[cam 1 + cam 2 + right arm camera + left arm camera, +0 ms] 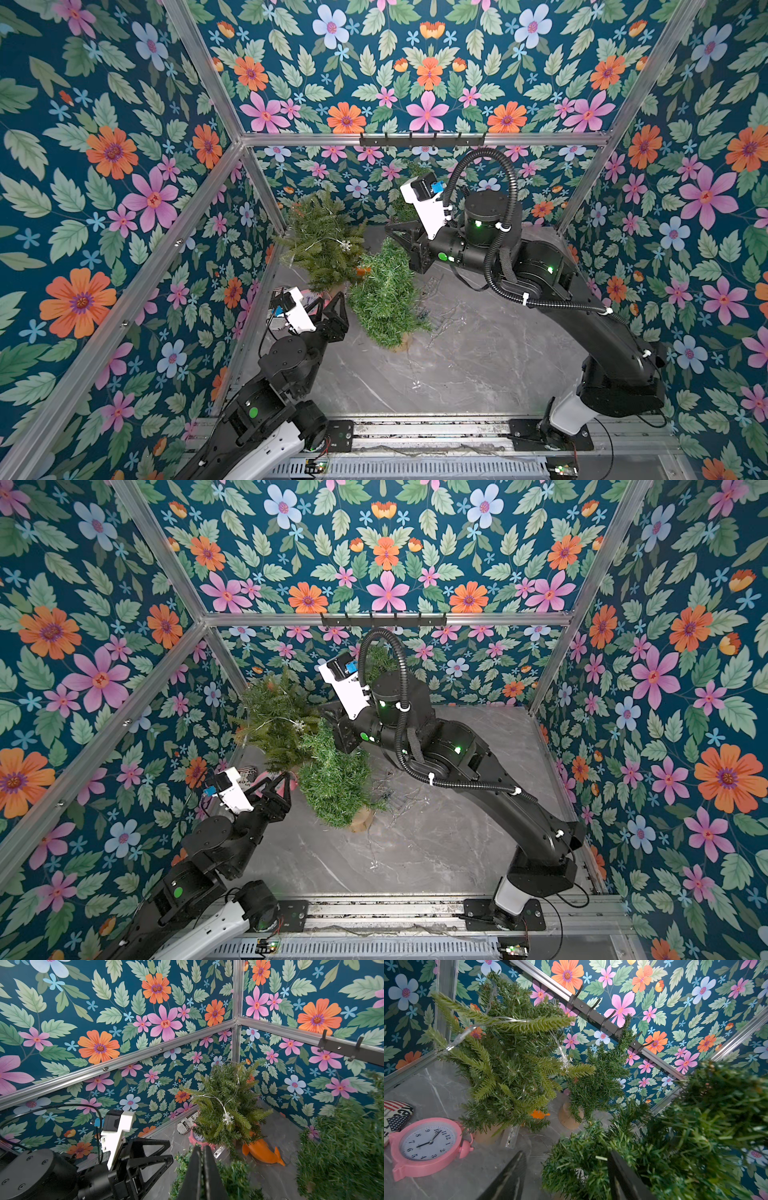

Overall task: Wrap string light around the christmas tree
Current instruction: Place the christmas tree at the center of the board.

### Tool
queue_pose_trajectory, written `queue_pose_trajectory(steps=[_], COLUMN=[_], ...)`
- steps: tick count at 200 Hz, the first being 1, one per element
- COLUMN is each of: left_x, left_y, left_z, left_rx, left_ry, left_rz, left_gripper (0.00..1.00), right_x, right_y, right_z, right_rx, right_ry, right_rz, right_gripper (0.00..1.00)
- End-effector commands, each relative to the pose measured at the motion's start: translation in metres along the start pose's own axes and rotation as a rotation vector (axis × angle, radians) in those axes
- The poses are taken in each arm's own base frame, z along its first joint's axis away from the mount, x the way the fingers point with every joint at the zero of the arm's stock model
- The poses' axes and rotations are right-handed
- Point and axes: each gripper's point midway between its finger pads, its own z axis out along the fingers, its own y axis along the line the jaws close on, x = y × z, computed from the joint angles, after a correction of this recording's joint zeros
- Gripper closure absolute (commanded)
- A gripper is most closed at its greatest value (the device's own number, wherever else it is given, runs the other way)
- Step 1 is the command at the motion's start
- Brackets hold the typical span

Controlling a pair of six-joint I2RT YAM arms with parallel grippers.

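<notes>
A bushy christmas tree (384, 299) on a wooden base stands mid-table. My right gripper (392, 230) hovers shut just above its top (234, 1178); I see nothing between the fingers (195, 1159). My left gripper (332, 305) is open at the tree's lower left side. In the left wrist view some of its foliage (581, 1159) lies between the open fingers (512, 1176). A thin clear string light (436, 311) lies loose on the table right of this tree. Another strand (467, 1032) with a snowflake (565, 1061) drapes a second tree (322, 245) at the back left.
A third small tree (602, 1076) stands by the back wall under a black hook rail (422, 140). A pink clock (427, 1145), a flag-print heart (396, 1113) and an orange dolphin (261, 1153) lie around the back-left tree. Floral walls enclose the marble table (478, 365).
</notes>
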Motion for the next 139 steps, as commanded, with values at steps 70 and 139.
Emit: queue_pose_trajectory(steps=[70,139], left_x=[0.001,0.0], left_y=[0.01,0.014], left_z=[-0.007,-0.009], left_rx=[-0.013,-0.025], left_ry=[-0.011,-0.015], left_rz=[-0.03,-0.025], left_gripper=[0.35,0.35], right_x=[-0.004,0.027], right_y=[0.014,0.012], right_z=[0.023,0.034], right_rx=[-0.051,-0.045], right_ry=[-0.034,0.037], right_rz=[0.006,0.004], right_gripper=[1.0,1.0])
